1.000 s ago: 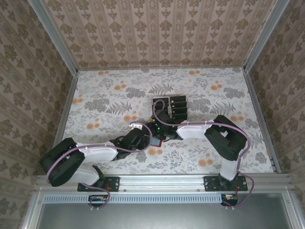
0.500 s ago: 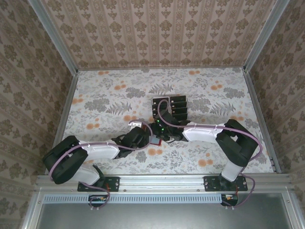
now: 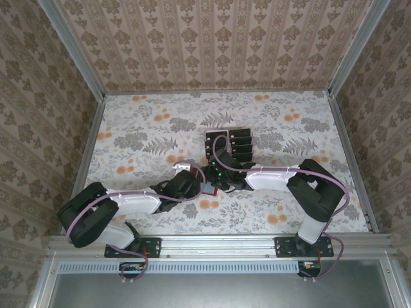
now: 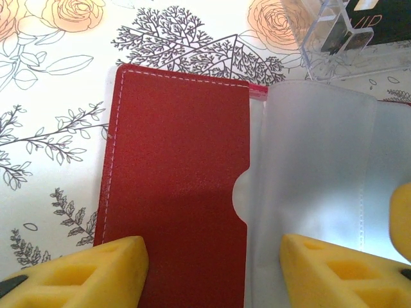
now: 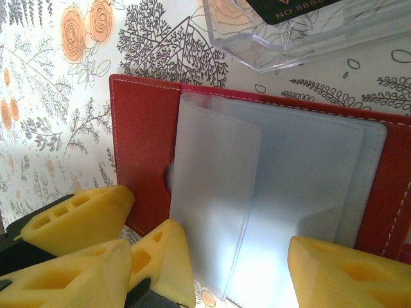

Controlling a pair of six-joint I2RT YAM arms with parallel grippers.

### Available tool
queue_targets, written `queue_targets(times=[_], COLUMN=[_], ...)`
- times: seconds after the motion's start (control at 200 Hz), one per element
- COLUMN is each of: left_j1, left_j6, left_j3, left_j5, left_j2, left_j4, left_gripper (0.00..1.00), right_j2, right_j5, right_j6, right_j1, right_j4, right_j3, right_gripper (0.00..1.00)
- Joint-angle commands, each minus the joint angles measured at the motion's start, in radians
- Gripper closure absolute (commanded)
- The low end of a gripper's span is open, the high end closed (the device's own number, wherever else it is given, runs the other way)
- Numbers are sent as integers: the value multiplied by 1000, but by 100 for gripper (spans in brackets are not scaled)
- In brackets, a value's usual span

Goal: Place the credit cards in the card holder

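I read this as the hold-open step, before any card goes in. The card holder (image 3: 207, 188) lies unfolded at the centre of the overhead view, just below the clear plastic rack (image 3: 229, 142), where the credit cards (image 3: 235, 136) sit in their tiers.

In the left wrist view, my left gripper (image 4: 212, 256) has its jaws spread across the red flap. One yellow finger is at the flap's outer edge and the other is on the frosted sleeve, and they seem to press down rather than pinch.

In the right wrist view, my right gripper (image 5: 209, 256) is spread wide over the clear pockets and holds nothing. One sleeve looks slightly lifted at its left edge.

Next, I judge, the right arm must go up to the rack, take one card by its edges and slide it into a pocket mouth while the left keeps the wallet flat.

The table (image 3: 141, 135) wears a floral cloth with grey leaves and orange blooms. Damask wallpaper panels close it in on three sides, with aluminium rails at the corners.
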Motion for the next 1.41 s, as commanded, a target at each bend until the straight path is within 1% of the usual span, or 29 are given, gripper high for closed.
queue_targets(times=[0.0, 0.28, 0.58, 0.865, 0.985, 1.095, 1.26, 1.4], left_j1=[19, 21, 21, 21, 22, 21, 17, 18], left_j6=[-26, -20, -18, -11, -11, -19, -67, -116], left_j3=[-23, -20, -25, -25, -30, -41, -87, -124], left_j5=[30, 39, 44, 42, 45, 47, 11, -20], left_j2=[35, 43, 32, -42, -106, -200, -394, -556], left_j4=[-40, -34, -29, -62, -93, -143, -218, -292], left_gripper=[41, 41, 41, 39, 37, 34, 33, 31], right_j2=[41, 109, 121, 110, 108, 120, 154, 220], right_j5=[-9, -45, -61, -71, -71, -72, -75, -68], right_j6=[-16, 0, 0, -4, -8, -10, -20, -31], right_j1=[2, 0, -1, 2, 8, 11, 22, 41], right_j4=[-10, 45, 60, 36, 16, -3, -51, -106], right_j3=[29, 56, 73, 110, 137, 166, 237, 329], right_gripper=[34, 34, 34, 34, 34, 34, 34, 34])
